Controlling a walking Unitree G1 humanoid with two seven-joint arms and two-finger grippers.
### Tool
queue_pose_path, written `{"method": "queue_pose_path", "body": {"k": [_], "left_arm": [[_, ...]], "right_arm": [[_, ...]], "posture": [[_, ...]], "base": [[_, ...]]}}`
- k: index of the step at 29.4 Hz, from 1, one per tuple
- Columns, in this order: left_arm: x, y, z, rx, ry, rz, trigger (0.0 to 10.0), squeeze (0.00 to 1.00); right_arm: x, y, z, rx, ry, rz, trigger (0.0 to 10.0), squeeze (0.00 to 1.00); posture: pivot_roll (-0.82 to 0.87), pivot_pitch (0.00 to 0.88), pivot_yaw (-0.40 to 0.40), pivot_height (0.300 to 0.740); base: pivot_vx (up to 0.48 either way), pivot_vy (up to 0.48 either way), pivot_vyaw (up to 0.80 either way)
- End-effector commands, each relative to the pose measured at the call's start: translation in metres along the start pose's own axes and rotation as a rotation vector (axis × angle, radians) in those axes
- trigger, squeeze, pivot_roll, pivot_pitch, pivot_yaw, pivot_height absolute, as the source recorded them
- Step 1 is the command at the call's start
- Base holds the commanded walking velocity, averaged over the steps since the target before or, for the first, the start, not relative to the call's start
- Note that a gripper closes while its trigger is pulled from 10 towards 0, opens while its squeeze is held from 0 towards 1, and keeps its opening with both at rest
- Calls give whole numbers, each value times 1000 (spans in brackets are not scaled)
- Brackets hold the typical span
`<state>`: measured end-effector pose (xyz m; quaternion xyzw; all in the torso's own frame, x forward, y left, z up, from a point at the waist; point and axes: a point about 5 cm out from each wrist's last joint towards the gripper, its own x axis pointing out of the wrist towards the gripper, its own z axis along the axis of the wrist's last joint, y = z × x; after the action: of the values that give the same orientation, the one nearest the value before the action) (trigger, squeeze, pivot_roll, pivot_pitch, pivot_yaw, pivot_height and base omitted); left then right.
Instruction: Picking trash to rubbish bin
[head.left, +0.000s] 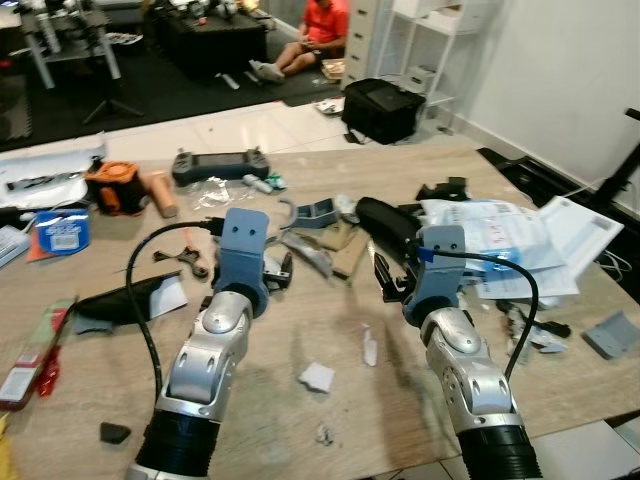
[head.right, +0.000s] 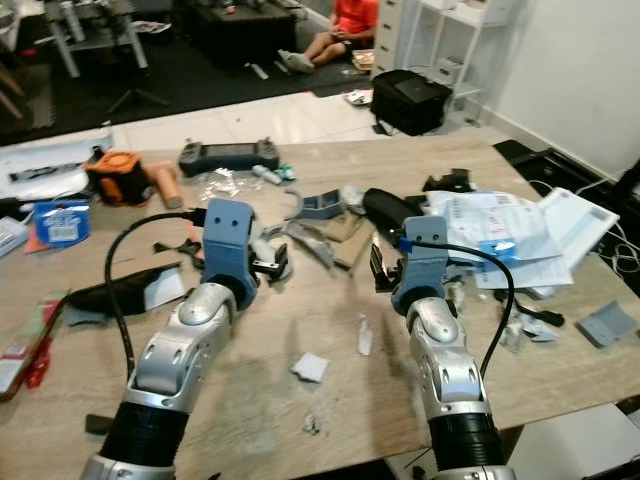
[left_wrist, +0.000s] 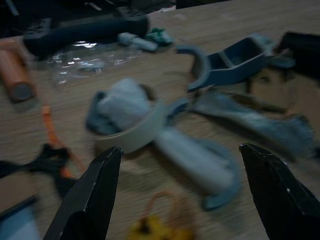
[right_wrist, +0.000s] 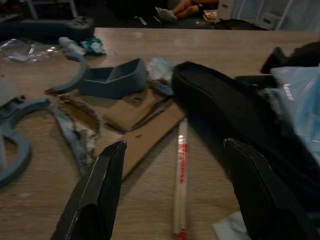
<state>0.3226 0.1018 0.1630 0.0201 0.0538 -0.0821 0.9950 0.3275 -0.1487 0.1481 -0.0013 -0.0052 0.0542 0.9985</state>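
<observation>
From the head views, both arms reach over the cluttered wooden surface (head.left: 300, 330); a small white paper scrap (head.left: 317, 377) lies near the surface's near edge, between the arms — light and limp, best pinched across its middle. In the left wrist view the left tool (left_wrist: 182, 192) is spread wide over a tape ring with a grey wad (left_wrist: 127, 117); stiff ring, soft wad, so the rim is the sounder hold. In the right wrist view the right tool (right_wrist: 175, 187) is spread around a thin red-and-white pen (right_wrist: 180, 175) — slim, likely to roll, grip mid-length.
</observation>
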Motion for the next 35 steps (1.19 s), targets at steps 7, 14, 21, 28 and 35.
{"method": "queue_pose_path", "body": {"k": [7, 14, 21, 28, 35], "left_arm": [[0, -10, 2, 13, -7, -56, 10000, 0], [14, 3, 9, 130, 12, -34, 10000, 0], [21, 18, 22, 211, -17, -11, 10000, 0], [22, 32, 29, 238, -24, -1, 10000, 0], [22, 42, 37, 261, -45, 11, 10000, 0]], "right_arm": [[4, -3, 4, 24, -11, 13, 10000, 0], [30, 5, 17, 16, 55, 223, 10000, 59], [44, 16, 28, -13, 125, 492, 10000, 1000], [56, 34, 40, -102, 229, 754, 10000, 1000], [75, 41, 55, -166, 249, 696, 10000, 0]], "posture": [[-5, 49, -17, 740], [-2, 74, -13, 740], [22, 106, -39, 740], [33, 170, -59, 740], [43, 241, -54, 740]], "base": [[0, 0, 0], [0, 0, 0], [0, 0, 0], [0, 0, 0], [0, 0, 0]]}}
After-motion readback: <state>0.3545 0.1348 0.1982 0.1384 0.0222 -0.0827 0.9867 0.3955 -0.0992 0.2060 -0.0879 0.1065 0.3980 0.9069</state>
